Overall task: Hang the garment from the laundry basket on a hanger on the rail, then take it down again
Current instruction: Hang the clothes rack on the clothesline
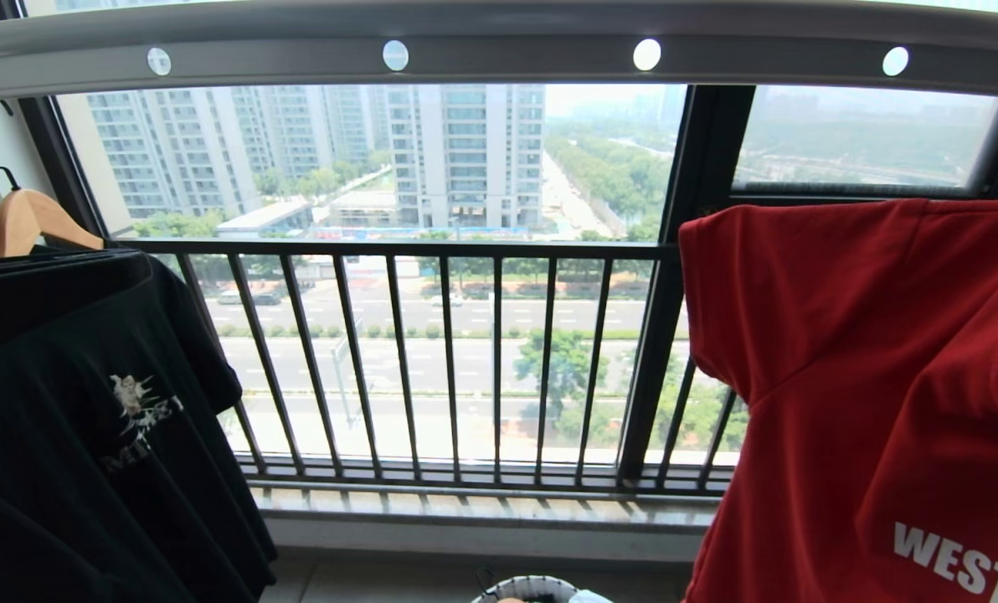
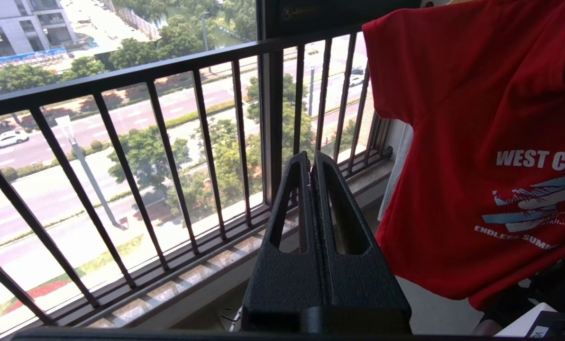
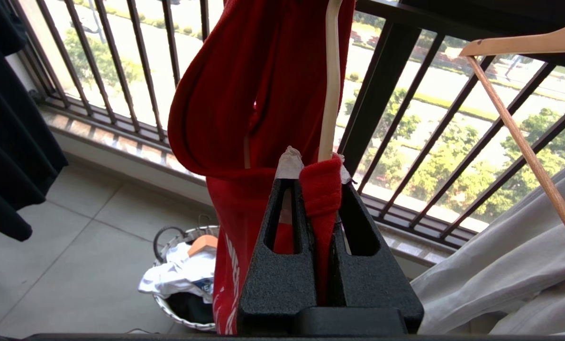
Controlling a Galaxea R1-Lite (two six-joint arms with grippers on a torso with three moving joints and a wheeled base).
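black shirt: hangs on a wooden hanger (image 1: 34,219) at the far left under the rail (image 1: 499,50). The black garment (image 1: 89,419) isn't part of the job.

left gripper: the left gripper (image 2: 312,163) is parked out toward the black railing (image 1: 432,360), well left of the rail's red load. Jaws pressed flat together, nothing in them.

rail: long grey bar with round white holes, running across the top in front of the window. The stretch above the railing is bare, so there's room for a hook.

garment: the red T-shirt (image 1: 859,377) with the WEST print hangs spread out below the right end of the rail, already on the thin cream hanger (image 3: 332,80). Can't see the hook or whether it's on the rail.

right gripper: the right gripper (image 3: 316,173) is under the rail's right end, jaws clamped on a fold of the red fabric right where the cream wire runs.

step: my guess is it's lifting the loaded hanger up to the rail, or bringing it down. Can't really tell which. Going up, the next move needs the hook raised over the bar and lowered on.

basket: the laundry basket (image 3: 183,303) sits on the floor well below the rail, with white cloth inside.

room: pale tiled balcony floor (image 3: 74,222), no bench, a pale grey garment (image 3: 510,270) at far right, city street outside.
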